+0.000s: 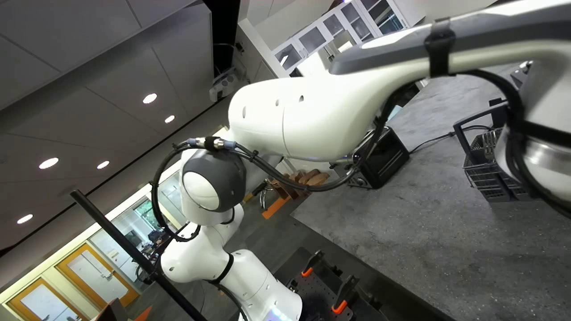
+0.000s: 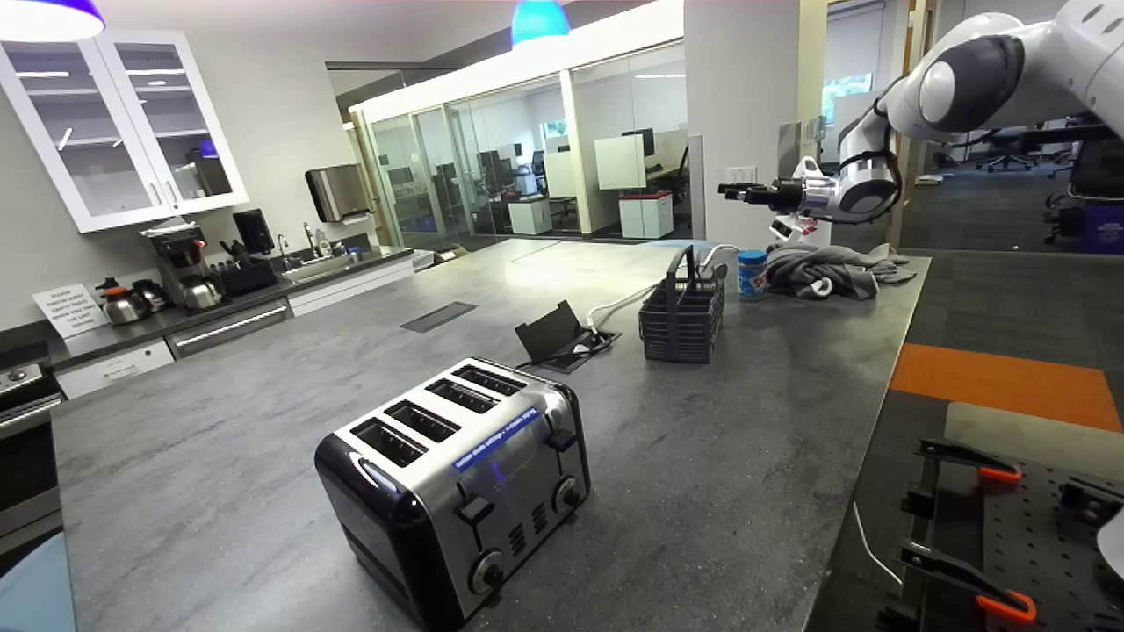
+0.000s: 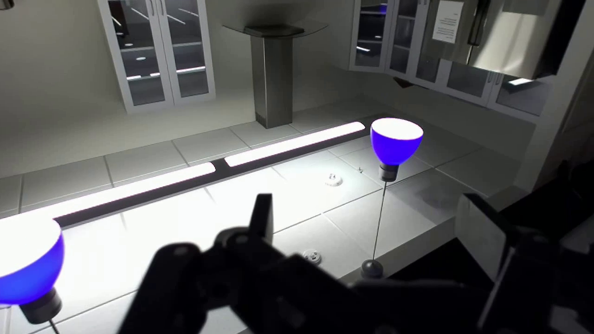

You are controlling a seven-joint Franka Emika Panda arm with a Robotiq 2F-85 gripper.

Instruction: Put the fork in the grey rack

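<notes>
Below the black two-fingered pincer [image 3: 366, 208], what looks like a silver metal fork [image 1: 489, 145] stands, tines uppermost, in the dark grey box-shaped lattice rack [image 2: 685, 329] with a tall arched handle [image 2: 673, 294]; the fork's lower end is hidden, so I cannot tell whether it sits fully down. The pincer is released, its fingers spread with nothing between them, and in an exterior view it hangs higher than the rack and apart from it, pointing sideways rather than down. I judge the placing done, so the risk lies mainly in leaving. Were the pincer to dip toward the rack, a spread finger could hook the handle, tip the rack and spill the fork. Slack in the black looped cable [image 1: 310, 187] along the white jointed arm [image 1: 312, 116] might snag the handle too, and since the arm covers part of the rack in an exterior view, that would be easy to miss. Lower than the pincer are a small blue cylindrical tub [image 2: 752, 274] and a crumpled heap of grey cloth [image 2: 830, 270]; a careless descent might topple the tub. Well away from the pincer, the silver-and-black four-slot toaster [image 2: 457, 491] is threatened only by a wide sweep.
</notes>
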